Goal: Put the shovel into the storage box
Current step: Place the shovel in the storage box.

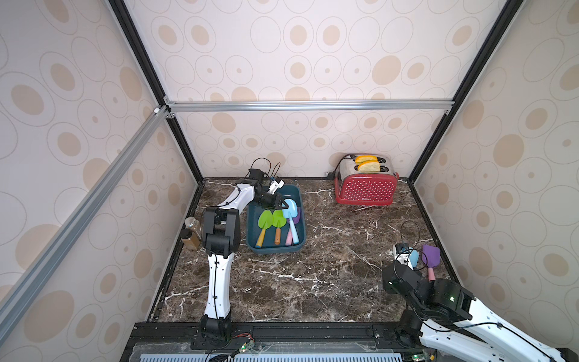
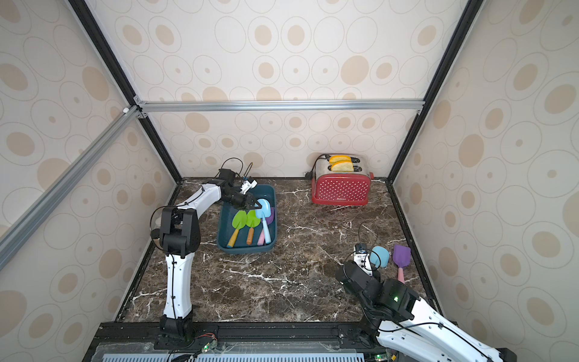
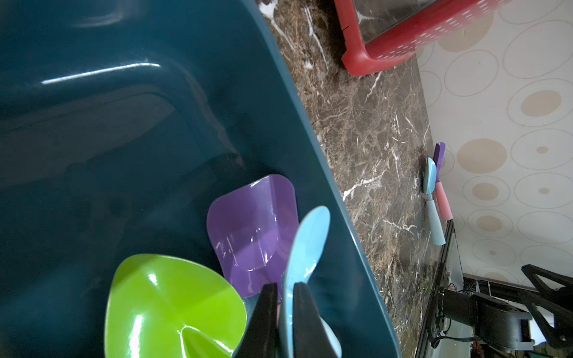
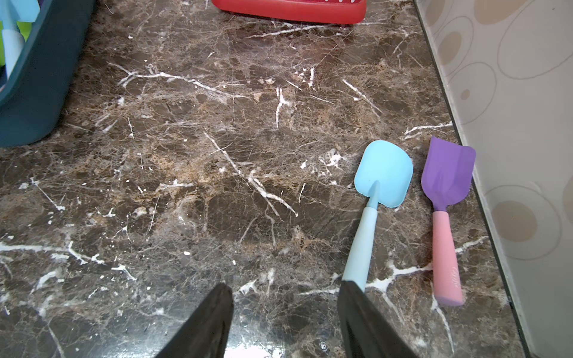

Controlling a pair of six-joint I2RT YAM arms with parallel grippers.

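Note:
The dark teal storage box (image 1: 275,250) (image 2: 247,249) holds two green shovels (image 1: 265,218), a purple one (image 3: 251,223) and a light blue shovel (image 1: 289,208) (image 3: 307,241). My left gripper (image 1: 283,205) (image 3: 285,285) reaches into the box with the light blue blade between its fingers. The jaws are barely parted: one finger touches the blade and a thin slit shows beside the other. On the table at the right lie another light blue shovel (image 4: 384,173) (image 1: 414,257) and a purple, pink-handled shovel (image 4: 448,173) (image 1: 430,254). My right gripper (image 4: 285,285) hovers open and empty, one finger over the light blue handle's end.
A red dotted toaster (image 1: 365,188) with bread in its slots stands at the back right. Two spice jars (image 1: 192,224) sit by the left wall behind the left arm. The right wall runs close beside the purple shovel on the table.

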